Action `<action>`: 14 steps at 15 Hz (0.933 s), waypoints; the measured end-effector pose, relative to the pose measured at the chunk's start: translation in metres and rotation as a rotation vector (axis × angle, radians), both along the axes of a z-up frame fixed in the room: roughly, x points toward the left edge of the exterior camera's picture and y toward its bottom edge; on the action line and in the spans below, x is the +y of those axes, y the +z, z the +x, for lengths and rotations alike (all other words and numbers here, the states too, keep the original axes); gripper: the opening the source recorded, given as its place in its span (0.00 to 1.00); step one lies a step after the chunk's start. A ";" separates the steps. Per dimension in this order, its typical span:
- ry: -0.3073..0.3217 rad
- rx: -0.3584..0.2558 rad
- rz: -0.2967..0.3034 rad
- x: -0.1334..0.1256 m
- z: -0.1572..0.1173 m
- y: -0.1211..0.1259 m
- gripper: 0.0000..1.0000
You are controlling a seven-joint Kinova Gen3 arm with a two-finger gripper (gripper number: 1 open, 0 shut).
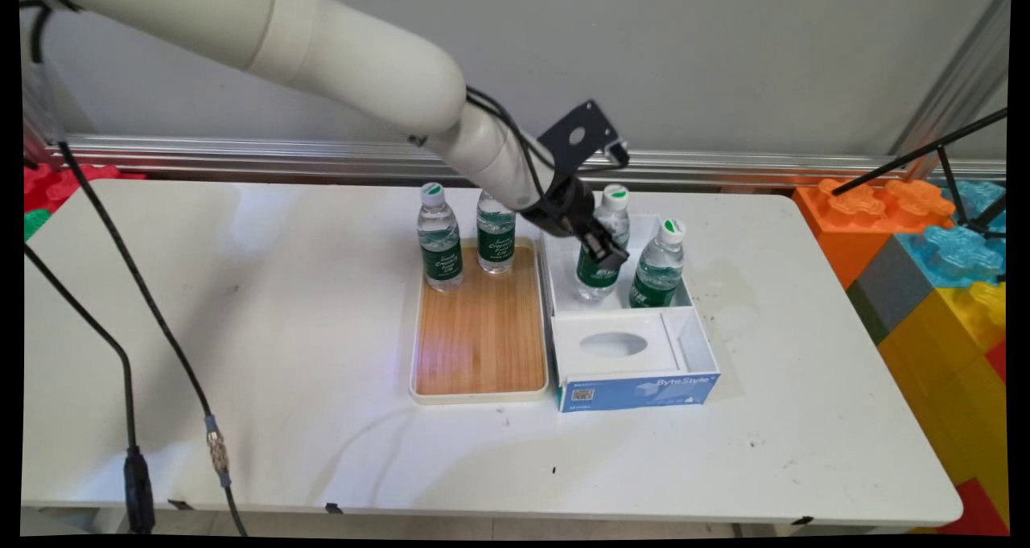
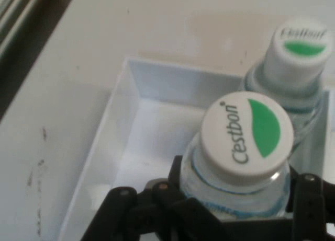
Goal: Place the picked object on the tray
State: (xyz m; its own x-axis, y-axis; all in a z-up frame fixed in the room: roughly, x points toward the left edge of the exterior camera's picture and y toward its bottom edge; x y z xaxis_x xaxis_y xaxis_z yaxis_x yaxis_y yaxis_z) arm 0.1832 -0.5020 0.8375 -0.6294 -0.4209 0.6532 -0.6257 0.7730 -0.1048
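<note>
My black gripper [image 1: 603, 250] reaches down into the far part of a white and blue box [image 1: 636, 389] and is shut on a water bottle [image 1: 597, 278] with a green label and a white cap. In the hand view the fingers [image 2: 180, 173] press on both sides of this bottle [image 2: 246, 134] well below its cap. A second bottle [image 1: 658, 270] stands right beside it in the same box [image 2: 131, 110]; its cap [image 2: 301, 47] shows beyond the held one. Two more bottles [image 1: 439, 246] [image 1: 495, 238] stand upright at the far end of a wooden tray [image 1: 480, 331] left of the box.
The box's near part has a white insert with an oval hole [image 1: 613, 344]. Large coloured blocks [image 1: 925, 242] and a black tripod leg [image 1: 957, 178] stand off the table's right end. Black cables [image 1: 129, 355] hang at the left. A metal rail [image 1: 241, 158] runs along the wall.
</note>
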 end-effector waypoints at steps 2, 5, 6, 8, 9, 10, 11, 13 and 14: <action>0.004 -0.002 -0.009 0.005 -0.003 0.020 0.00; 0.004 -0.014 -0.007 0.015 -0.003 0.055 0.00; 0.004 -0.019 -0.006 0.019 -0.002 0.065 0.00; 0.005 -0.031 -0.002 0.025 0.003 0.085 0.00; 0.010 -0.039 0.003 0.029 0.007 0.094 0.00; 0.015 -0.046 0.010 0.032 0.012 0.101 0.00; 0.022 -0.054 0.019 0.035 0.019 0.107 0.00; 0.033 -0.064 0.029 0.041 0.034 0.113 0.00; 0.034 -0.066 0.032 0.043 0.041 0.114 0.00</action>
State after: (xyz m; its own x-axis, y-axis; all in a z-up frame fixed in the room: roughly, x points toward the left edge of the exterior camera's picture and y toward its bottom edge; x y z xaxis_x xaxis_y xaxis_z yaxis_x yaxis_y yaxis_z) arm 0.2238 -0.4587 0.9517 -0.6556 -0.4631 0.5964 -0.6445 0.7548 -0.1224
